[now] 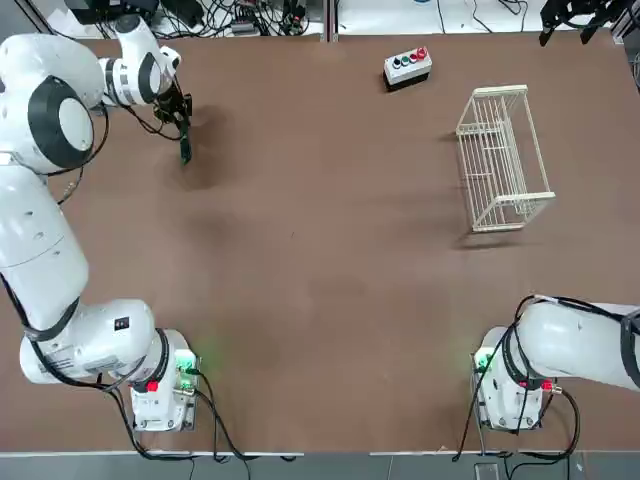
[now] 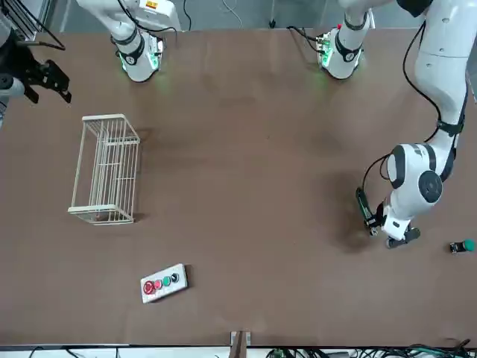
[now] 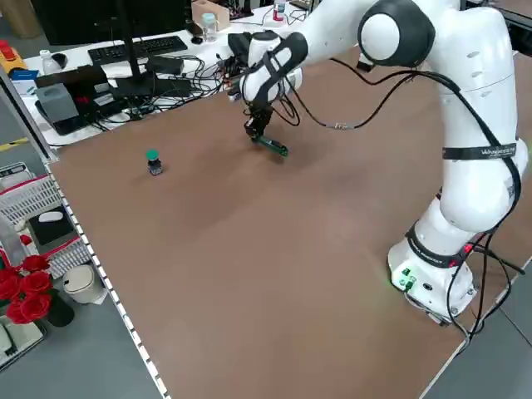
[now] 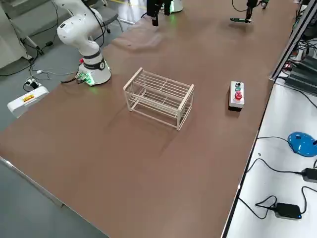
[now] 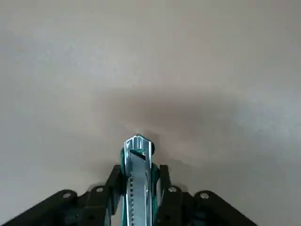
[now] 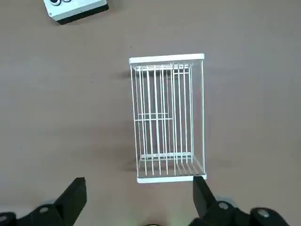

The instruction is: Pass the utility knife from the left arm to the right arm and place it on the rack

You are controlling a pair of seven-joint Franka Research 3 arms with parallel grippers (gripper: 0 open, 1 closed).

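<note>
Now the slim dark green-black utility knife [image 2: 363,201] is clasped in the black left gripper [image 5: 140,172], raised over the far left part of the brown desk [image 1: 330,300]. The black right gripper [image 6: 139,181] is spread wide and empty, looking toward the white wire rack [image 1: 500,160].

For a good handover, I think the left arm should bring the knife slowly to the middle, with 1 end free. The right gripper should take this end squarely, away from the other 2 fingers; only after a firm hold should the left one release, otherwise the knife may twist or drop.
</note>
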